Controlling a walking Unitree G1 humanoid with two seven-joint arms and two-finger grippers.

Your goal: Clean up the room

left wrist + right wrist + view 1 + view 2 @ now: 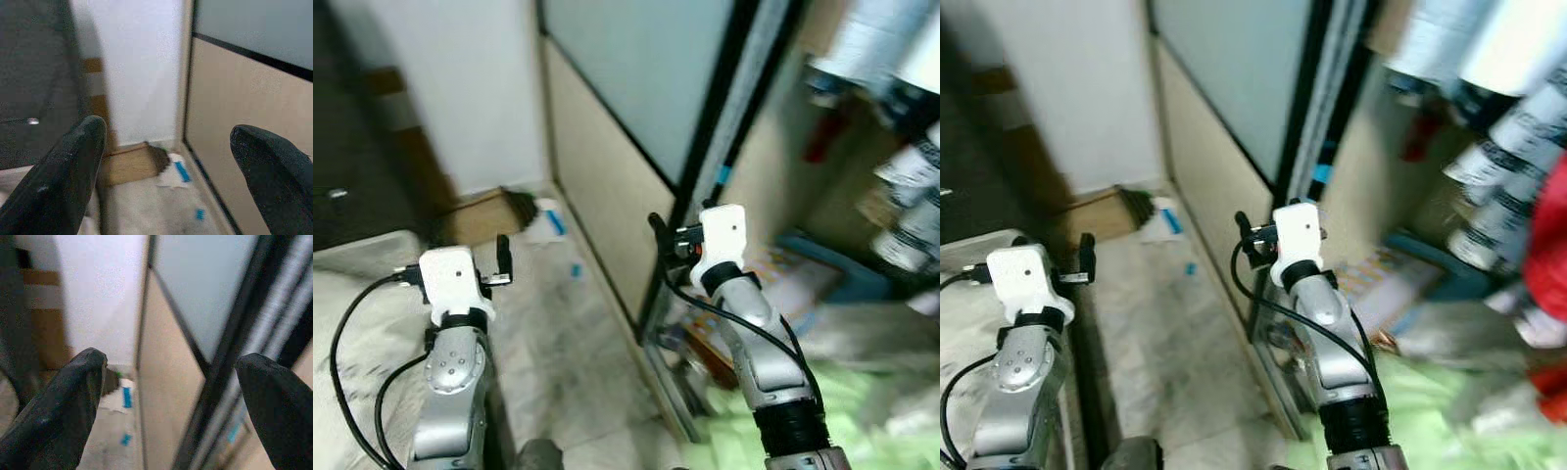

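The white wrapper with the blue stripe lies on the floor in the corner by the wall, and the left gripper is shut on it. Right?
Not quite. The white wrapper does lie on the floor in the corner by the wall, but the left gripper is open and holds nothing; the left wrist view shows its fingers spread wide, the wrapper far beyond them.

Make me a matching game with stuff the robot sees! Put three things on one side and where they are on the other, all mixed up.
Things:
1. white wrapper with a blue stripe
2. left gripper
3. right gripper

Places:
A. raised in front of the dark door frame edge
B. on the floor in the far corner by the wall
C. raised over the pale floor, open and holding nothing

Pairs: 1-B, 2-C, 3-A
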